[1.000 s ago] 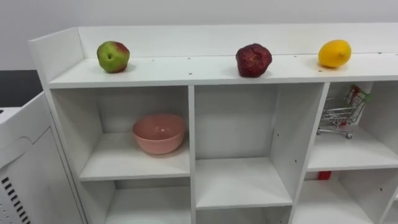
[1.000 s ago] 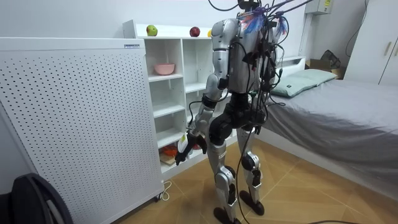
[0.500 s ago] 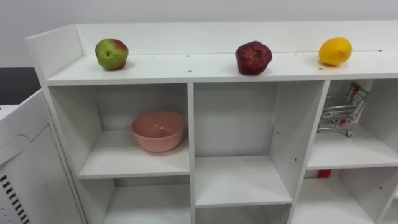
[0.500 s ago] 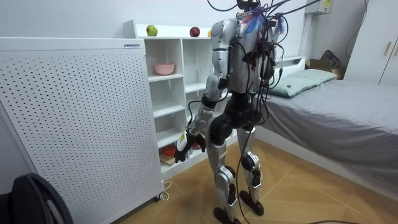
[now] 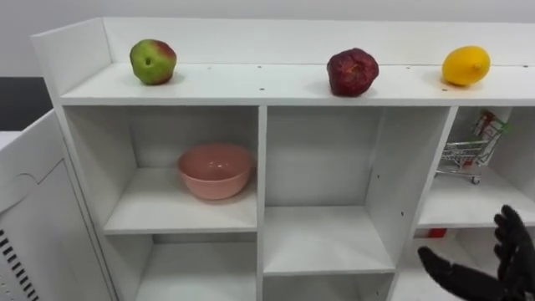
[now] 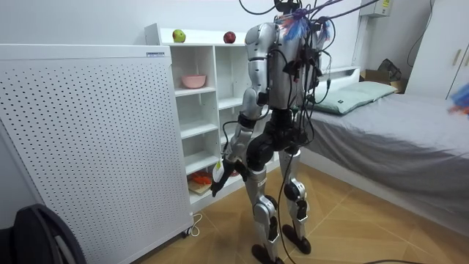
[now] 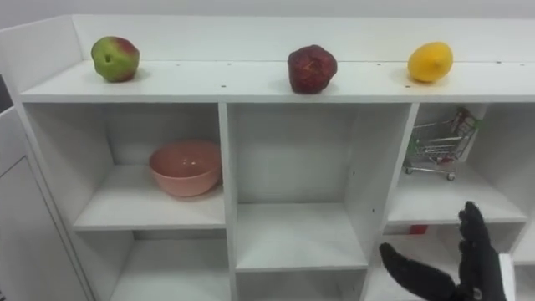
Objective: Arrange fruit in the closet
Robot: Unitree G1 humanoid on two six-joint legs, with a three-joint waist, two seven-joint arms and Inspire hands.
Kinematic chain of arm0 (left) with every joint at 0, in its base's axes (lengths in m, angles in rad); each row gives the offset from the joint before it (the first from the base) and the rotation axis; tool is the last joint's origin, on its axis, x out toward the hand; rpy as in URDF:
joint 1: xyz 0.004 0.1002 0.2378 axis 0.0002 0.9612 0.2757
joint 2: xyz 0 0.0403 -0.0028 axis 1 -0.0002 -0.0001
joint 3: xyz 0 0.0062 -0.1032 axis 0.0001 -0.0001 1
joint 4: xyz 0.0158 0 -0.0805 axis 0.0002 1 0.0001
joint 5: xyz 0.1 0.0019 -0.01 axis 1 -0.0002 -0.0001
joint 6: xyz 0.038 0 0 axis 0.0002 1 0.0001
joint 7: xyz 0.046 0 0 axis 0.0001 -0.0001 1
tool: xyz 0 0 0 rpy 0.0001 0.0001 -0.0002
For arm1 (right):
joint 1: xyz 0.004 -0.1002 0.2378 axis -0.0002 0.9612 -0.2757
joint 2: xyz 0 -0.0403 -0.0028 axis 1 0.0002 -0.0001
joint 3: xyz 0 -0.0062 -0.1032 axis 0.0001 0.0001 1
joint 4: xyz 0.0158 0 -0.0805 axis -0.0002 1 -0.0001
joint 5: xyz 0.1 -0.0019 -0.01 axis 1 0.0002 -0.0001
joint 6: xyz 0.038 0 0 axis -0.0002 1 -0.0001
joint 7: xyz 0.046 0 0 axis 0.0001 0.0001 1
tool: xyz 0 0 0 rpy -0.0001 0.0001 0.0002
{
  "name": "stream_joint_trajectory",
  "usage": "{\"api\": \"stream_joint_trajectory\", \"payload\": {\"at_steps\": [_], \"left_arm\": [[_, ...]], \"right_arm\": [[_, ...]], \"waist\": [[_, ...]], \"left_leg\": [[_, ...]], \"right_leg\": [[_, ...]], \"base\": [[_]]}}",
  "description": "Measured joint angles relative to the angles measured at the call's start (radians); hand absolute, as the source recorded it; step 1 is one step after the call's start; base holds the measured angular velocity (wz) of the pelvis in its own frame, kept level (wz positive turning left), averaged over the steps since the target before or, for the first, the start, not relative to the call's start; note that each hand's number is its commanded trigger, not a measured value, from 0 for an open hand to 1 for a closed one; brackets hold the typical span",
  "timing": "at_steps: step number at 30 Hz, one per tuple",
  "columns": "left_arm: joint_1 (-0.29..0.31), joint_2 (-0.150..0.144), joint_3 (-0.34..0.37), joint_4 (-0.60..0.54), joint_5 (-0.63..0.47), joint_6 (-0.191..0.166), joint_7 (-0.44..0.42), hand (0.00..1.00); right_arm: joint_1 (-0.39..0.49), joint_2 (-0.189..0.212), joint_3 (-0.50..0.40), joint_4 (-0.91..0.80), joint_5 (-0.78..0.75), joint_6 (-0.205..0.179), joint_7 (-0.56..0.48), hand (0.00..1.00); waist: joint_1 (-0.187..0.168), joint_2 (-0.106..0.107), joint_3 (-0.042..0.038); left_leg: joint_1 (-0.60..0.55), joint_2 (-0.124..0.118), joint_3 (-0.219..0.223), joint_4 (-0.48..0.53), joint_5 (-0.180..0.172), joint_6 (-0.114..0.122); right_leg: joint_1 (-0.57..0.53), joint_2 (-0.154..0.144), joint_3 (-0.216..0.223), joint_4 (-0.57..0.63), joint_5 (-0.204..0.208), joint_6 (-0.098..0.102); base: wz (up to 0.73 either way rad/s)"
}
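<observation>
Reach step, likely: right hand [image 5: 510,267] is held open, empty, low before the closet [image 5: 261,167]. Apple [image 5: 153,61], red fruit [image 5: 352,72] and lemon [image 5: 466,65] are set on its top shelf [image 5: 251,84]. Left hand [image 6: 218,180]: open. Next, one fruit must be grasped

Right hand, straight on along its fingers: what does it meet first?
Likely the front edge of the shelf board under the small shopping cart, above the right hand; depth is unclear.

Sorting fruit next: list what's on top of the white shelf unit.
Left to right: green-red apple, dark red round fruit, yellow lemon. Nothing covers them.
</observation>
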Motion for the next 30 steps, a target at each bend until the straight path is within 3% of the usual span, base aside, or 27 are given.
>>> {"api": "stream_joint_trajectory", "payload": {"at_steps": [2, 7, 15, 26, 30], "left_arm": [[0.000, 0.000, -0.009, -0.001, -0.003, 0.002, 0.002, 0.00], [0.001, 0.000, -0.012, 0.000, -0.005, 0.002, 0.006, 0.00], [0.000, 0.010, -0.030, 0.000, -0.006, 0.005, -0.006, 0.00], [-0.020, 0.016, -0.055, -0.001, 0.001, 0.054, -0.027, 0.00], [-0.023, 0.017, -0.055, -0.022, 0.001, 0.069, -0.056, 0.00]], "right_arm": [[-0.014, -0.010, 0.000, -0.056, 0.000, -0.026, -0.010, 0.00], [-0.015, -0.015, 0.004, -0.127, 0.002, -0.029, -0.025, 0.00], [-0.077, -0.016, 0.010, -0.167, 0.002, -0.029, -0.052, 0.00], [-0.201, -0.065, 0.053, -0.185, 0.030, -0.027, 0.004, 0.00], [-0.236, -0.065, 0.053, -0.131, 0.031, -0.019, 0.020, 0.00]], "waist": [[-0.002, 0.006, 0.0000], [0.005, 0.006, 0.0003], [0.007, -0.024, -0.0042], [0.043, -0.028, 0.0040], [0.051, -0.033, 0.0057]], "left_leg": [[-0.005, 0.000, -0.004, 0.004, 0.000, 0.000], [-0.006, 0.001, -0.006, 0.007, 0.000, 0.000], [-0.013, 0.001, -0.019, 0.017, 0.000, -0.001], [-0.015, 0.002, -0.028, 0.022, 0.001, -0.001], [-0.024, 0.001, -0.033, 0.023, 0.001, -0.001]], "right_leg": [[0.000, 0.000, -0.003, -0.001, 0.000, 0.000], [-0.003, -0.001, -0.006, 0.001, 0.000, 0.000], [-0.001, -0.002, -0.028, 0.002, 0.000, 0.000], [0.005, -0.001, -0.031, 0.002, 0.002, -0.003], [0.003, -0.001, -0.039, 0.001, 0.002, -0.003]], "base": [[0.05], [0.01], [0.04], [0.01], [0.06]]}}
